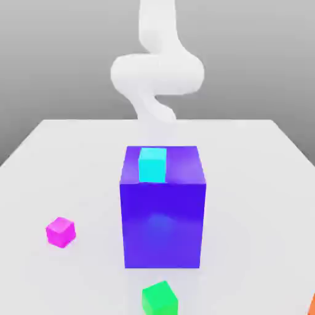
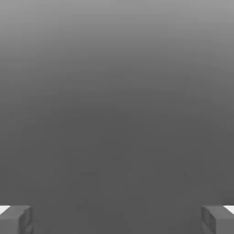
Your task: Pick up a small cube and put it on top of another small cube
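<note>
One big blue cube (image 1: 163, 224) stands near pink cube (image 1: 60, 232), green cube (image 1: 160, 298).

magenta small cube (image 1: 60, 232), green small cube (image 1: 160, 298), cyan cube (image 1: 152, 163), blue-purple big cube (image 1: 163, 212), white table (image 1: 258, 172)

You see the small magenta cube (image 1: 60, 232) resting flat on the bench at the exterior view's left, well apart from the small green cube (image 1: 160, 298) near the front edge.
</note>
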